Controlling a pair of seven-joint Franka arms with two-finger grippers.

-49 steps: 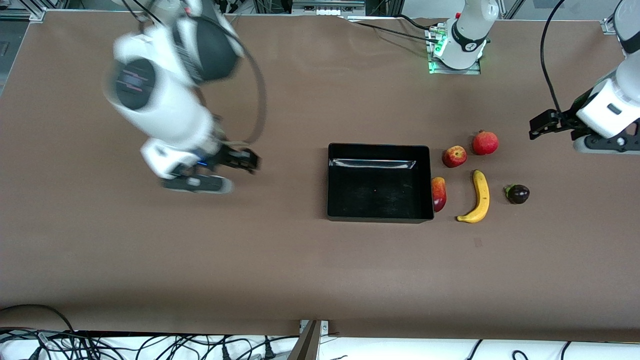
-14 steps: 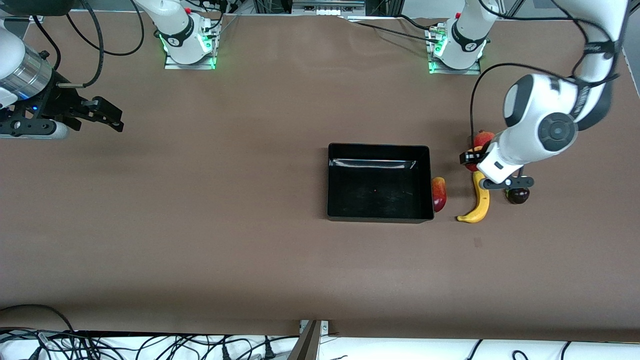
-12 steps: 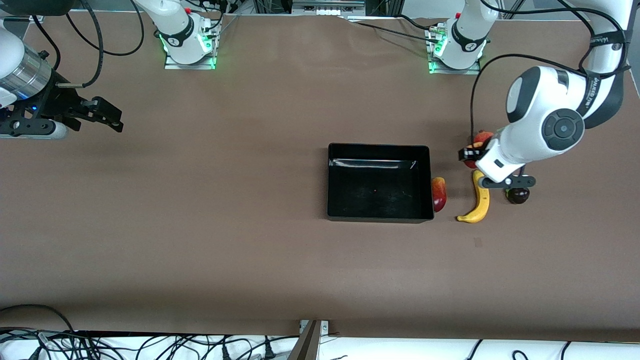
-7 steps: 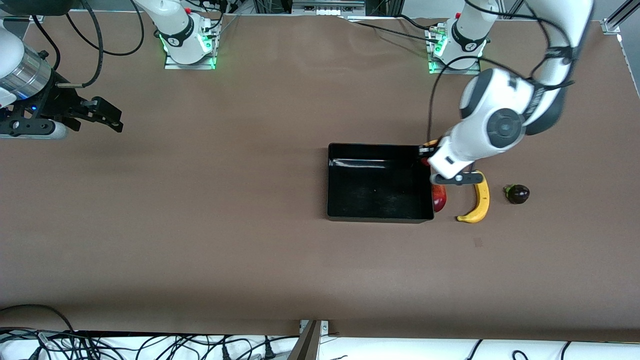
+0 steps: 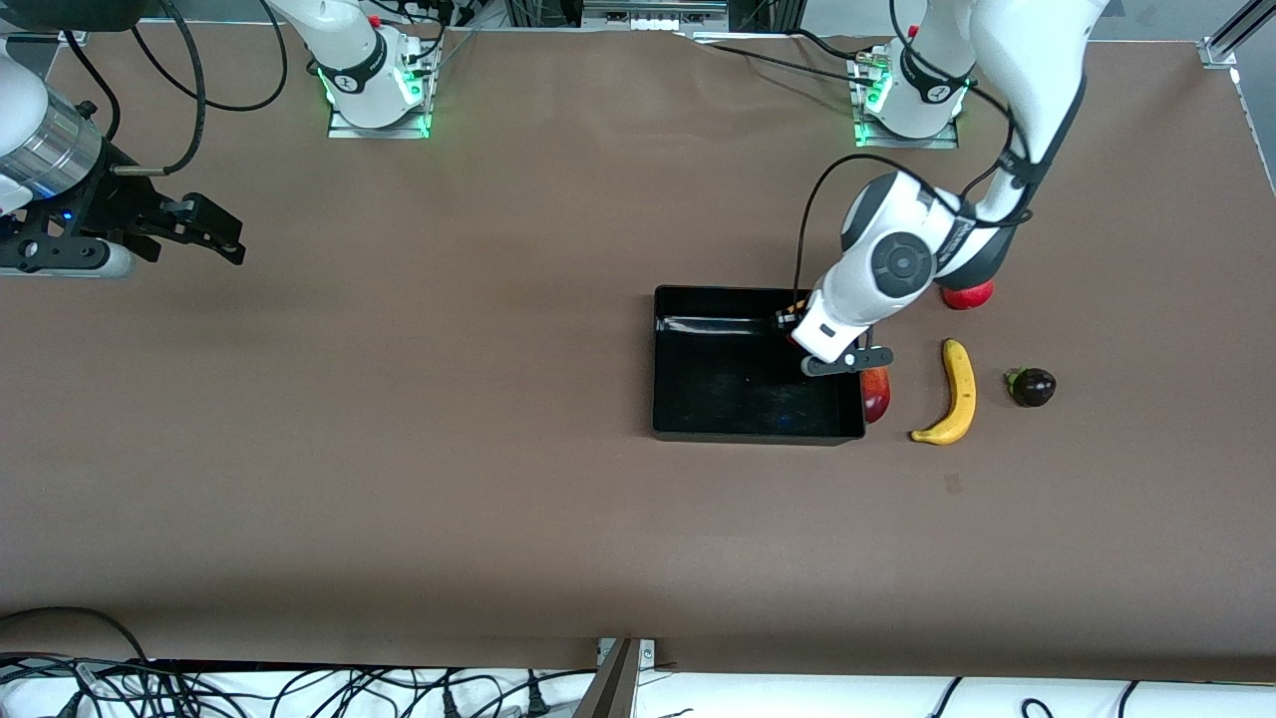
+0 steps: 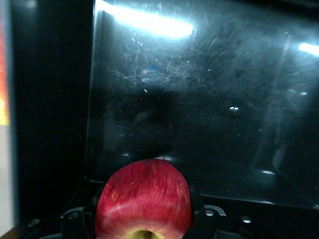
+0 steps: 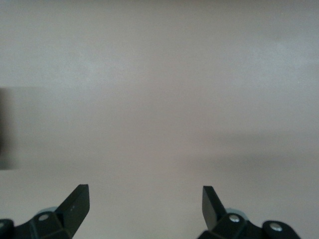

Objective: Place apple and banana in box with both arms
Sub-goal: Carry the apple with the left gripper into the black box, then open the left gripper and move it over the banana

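The red, yellow-streaked apple (image 6: 143, 196) sits between the fingers of my left gripper (image 5: 796, 331), which is shut on it. It hangs over the inside of the black box (image 5: 755, 437), above the corner toward the left arm's end. In the front view the wrist hides most of the apple. The yellow banana (image 5: 957, 394) lies on the table beside the box, toward the left arm's end. My right gripper (image 5: 221, 231) waits open over bare table at the right arm's end, with nothing between its fingers (image 7: 77, 201).
An elongated red-and-yellow fruit (image 5: 876, 393) lies against the box's outer wall, between box and banana. A round red fruit (image 5: 969, 296) shows partly under the left arm. A dark purple fruit (image 5: 1033, 387) lies beside the banana. The box's glossy floor (image 6: 209, 99) is bare.
My left arm has swung from beside the round red fruit to over the box, carrying the apple with it. The right arm has stayed still over the last second.
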